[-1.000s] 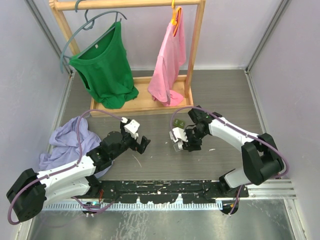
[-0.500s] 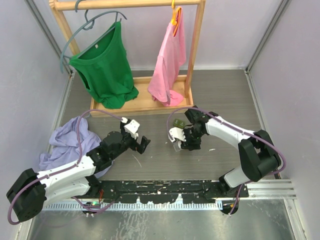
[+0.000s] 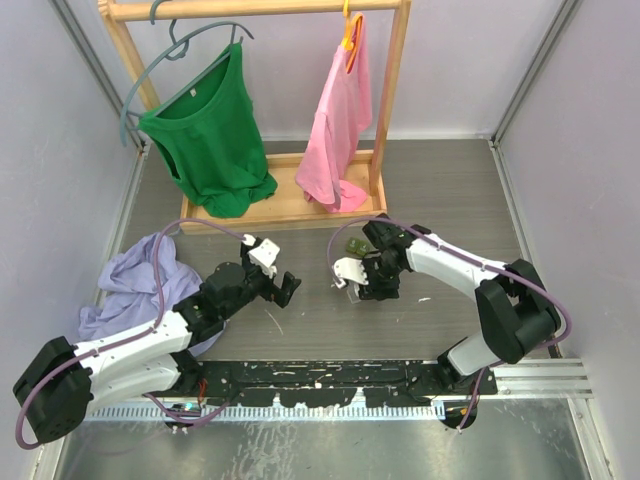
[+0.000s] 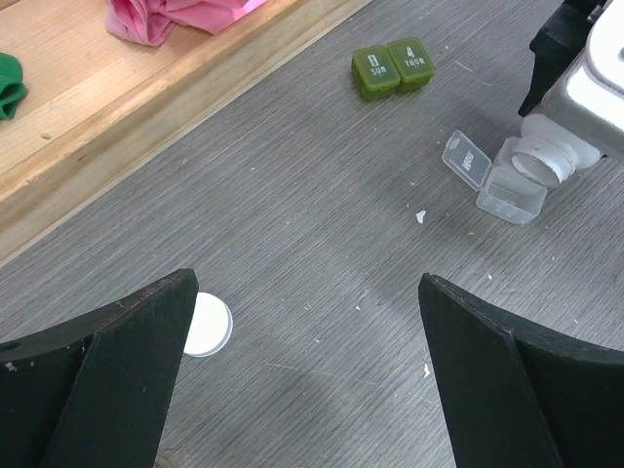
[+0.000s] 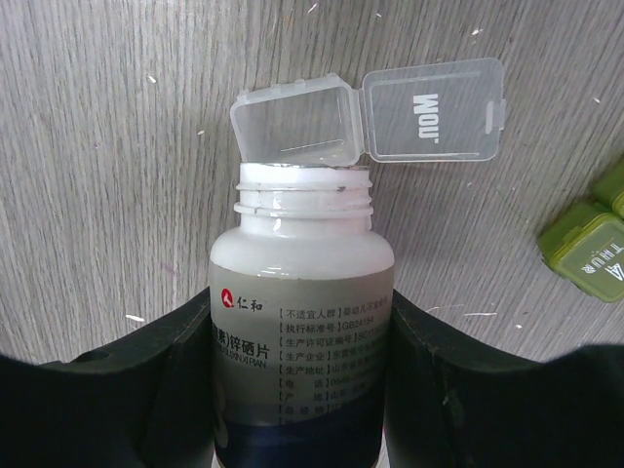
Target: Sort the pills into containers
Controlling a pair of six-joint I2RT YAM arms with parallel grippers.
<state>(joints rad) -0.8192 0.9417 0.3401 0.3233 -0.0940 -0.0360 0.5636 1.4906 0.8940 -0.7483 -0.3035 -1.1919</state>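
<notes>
Tilting pill bottle point(image 5: 302, 322) points mouth-first at clear container point(image 5: 292, 125).

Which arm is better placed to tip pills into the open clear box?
Right. The right gripper is shut on the uncapped bottle, whose mouth is at the open clear box. The left gripper is open, empty and apart from both.
</notes>
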